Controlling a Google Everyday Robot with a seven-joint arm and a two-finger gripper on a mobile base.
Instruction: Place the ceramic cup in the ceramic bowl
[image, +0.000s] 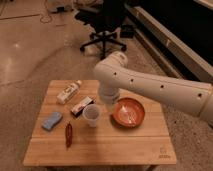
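We see the white robot arm (160, 90) reach in from the right and bend down over the far middle of the wooden table (115, 147). The gripper (108, 102) hangs at the lower end of that arm, well above the tabletop, between the ceramic cup (92, 115) and the ceramic bowl (131, 106). The wrist housing covers most of it, so we cannot tell whether it is spread, pressed together or pinching anything.

The ceramic cup stands upright on the table, just left of the gripper and a little nearer to us. Its open mouth faces up and its inside is darker than its pale wall. The gripper does not touch its rim. The ceramic bowl sits on the table to the right of the gripper, near the cup but apart from it. Its glossy orange-brown inside shows pale streaks at the centre.

Left of the cup, a small dark-and-white packet (81, 106) lies at an angle. A white bottle (69, 92) with a label lies on its side further left and farther back. A blue sponge (52, 120) rests near the left edge, with a thin red object (68, 135) to its right, nearer to us. Beyond the table, a black office chair (105, 30) stands on the floor.
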